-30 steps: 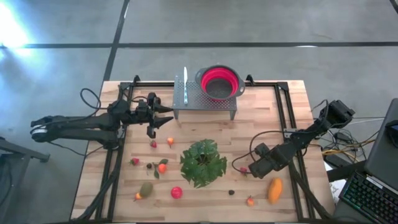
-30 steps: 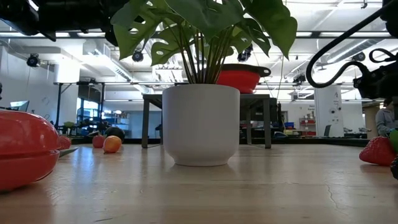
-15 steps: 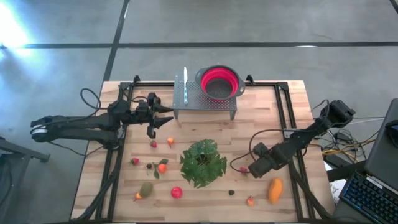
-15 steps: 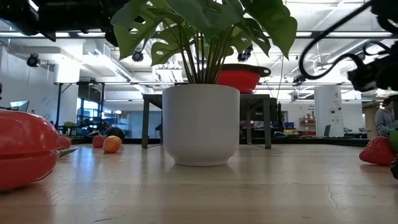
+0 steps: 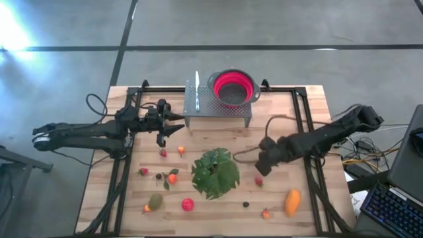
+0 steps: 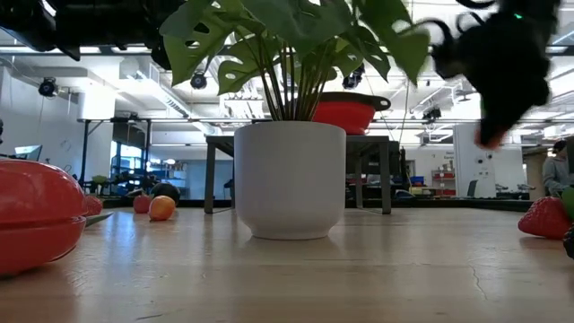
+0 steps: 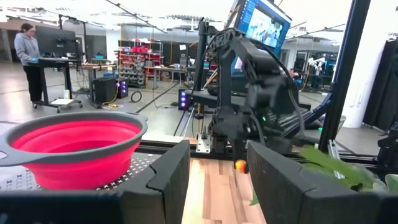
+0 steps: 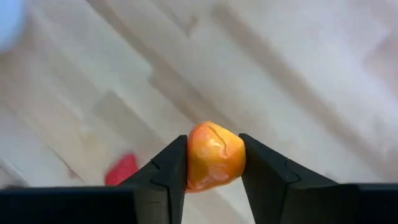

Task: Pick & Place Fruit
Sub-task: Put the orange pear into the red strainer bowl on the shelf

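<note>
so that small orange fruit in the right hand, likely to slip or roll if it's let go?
The small orange fruit looks glossy and rounded, pinched only at its sides by the right hand, so it may slip. It keeps its shape in the grip, so it is probably stiff. Dropped on the flat wooden table, it would likely roll a bit.

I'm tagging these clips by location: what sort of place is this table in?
Most likely a robotics lab or workshop: the wooden table stands on bare concrete, with a person working at a standing desk, equipment racks and a large monitor in the open hall behind.
</note>
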